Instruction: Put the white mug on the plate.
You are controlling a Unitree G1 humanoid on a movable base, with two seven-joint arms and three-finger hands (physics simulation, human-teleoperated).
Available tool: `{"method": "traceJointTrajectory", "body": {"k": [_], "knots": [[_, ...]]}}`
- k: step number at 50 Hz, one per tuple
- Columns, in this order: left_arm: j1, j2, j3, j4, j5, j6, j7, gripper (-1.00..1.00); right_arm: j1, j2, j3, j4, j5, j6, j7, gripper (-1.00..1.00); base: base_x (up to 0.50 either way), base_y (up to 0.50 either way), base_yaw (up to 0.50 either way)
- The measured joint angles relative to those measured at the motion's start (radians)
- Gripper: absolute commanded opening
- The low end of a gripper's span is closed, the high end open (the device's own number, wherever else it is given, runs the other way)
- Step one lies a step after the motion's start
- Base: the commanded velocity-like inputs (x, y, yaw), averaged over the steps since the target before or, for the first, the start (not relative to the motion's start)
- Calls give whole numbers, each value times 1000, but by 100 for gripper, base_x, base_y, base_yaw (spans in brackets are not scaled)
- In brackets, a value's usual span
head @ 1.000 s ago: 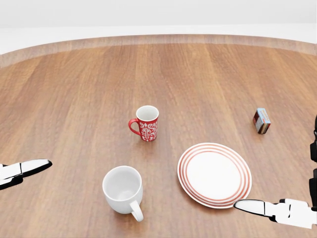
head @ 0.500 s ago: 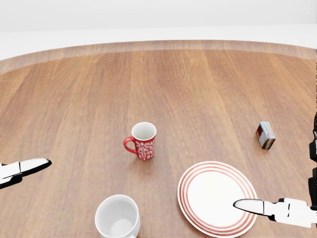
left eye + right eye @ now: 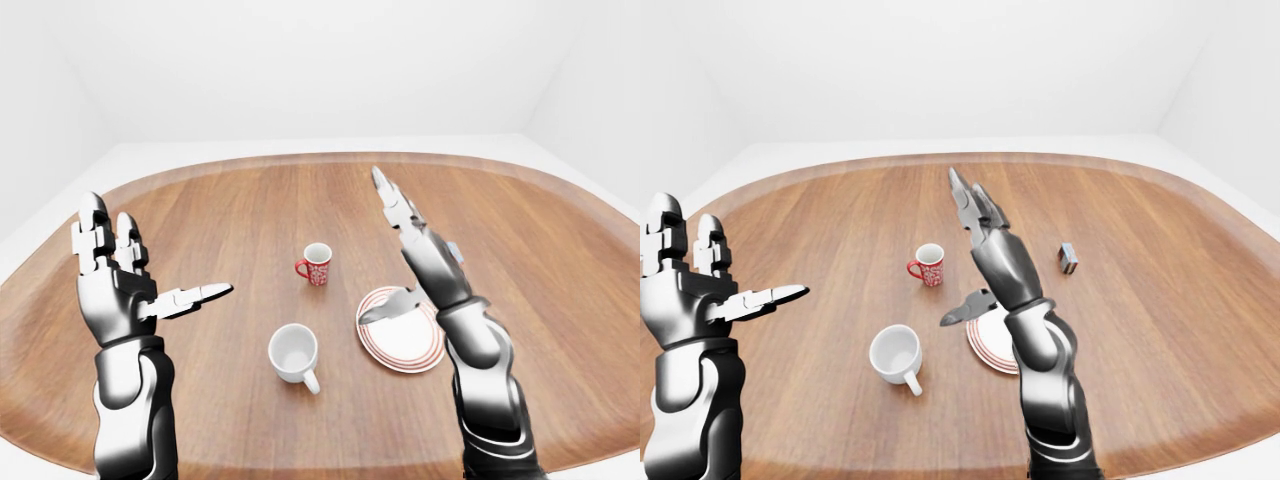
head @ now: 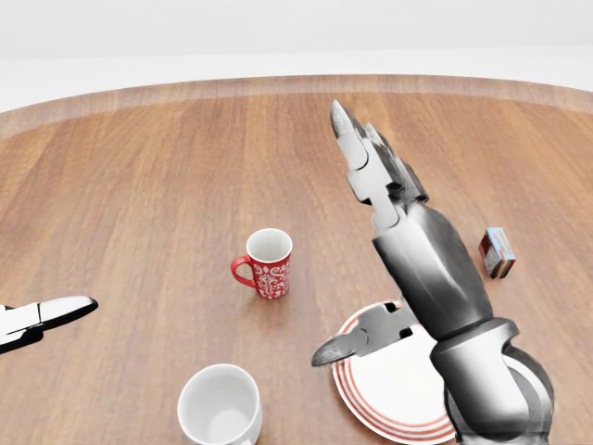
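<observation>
white walls close round a broad oval wooden table [image 3: 250,210], where the white mug [image 3: 294,353] stands upright with its handle toward the bottom of the left-eye view, just left of the red-ringed plate [image 3: 385,348] and apart from it. above them stands a red patterned mug [image 3: 316,264], with a small box [image 3: 1067,257] off to the right. both arms are raised over the table: the left hand [image 3: 112,283] and the right hand [image 4: 394,218] have their fingers spread wide, holding nothing.

A red patterned mug [image 4: 268,263] and a small box [image 4: 498,252] stand well apart on the wooden table [image 4: 139,185].
</observation>
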Motion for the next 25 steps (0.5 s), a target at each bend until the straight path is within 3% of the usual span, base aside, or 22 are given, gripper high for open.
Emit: {"method": "traceJointTrajectory", "body": {"k": [7,14,25], "knots": [[-2,1,0,1,-1,0,1,100,-242,80,71,280,-350,0,207,100,0,0,0],[-3,1,-1,1,-1,0,2,100,-459,172,94,616,-552,0,343,100,0,0,0],[-4,0,-2,1,-4,0,2,100,-688,280,117,1107,-716,0,370,100,0,0,0]]}}
